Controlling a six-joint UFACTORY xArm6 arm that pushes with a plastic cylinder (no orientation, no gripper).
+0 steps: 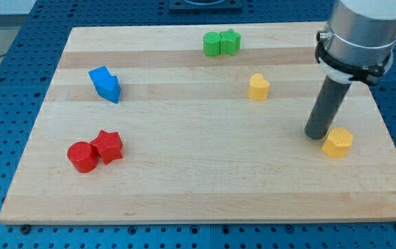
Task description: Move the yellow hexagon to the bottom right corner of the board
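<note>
Wood board (204, 187) fills the view, with blocks spread over it. My tip (316, 134) rests on the board at the view's right, just beside the yellow hexagon (338, 142), on its left and a little above. The arm carries no pincer, only a plain rod. A yellow heart (258, 87) sits higher, toward the middle. Two green blocks (222, 43) touch near the top edge. Two blue blocks (106, 84) lie pressed together at the upper left. A red cylinder (81, 156) and a red star (108, 146) touch at the lower left.
</note>
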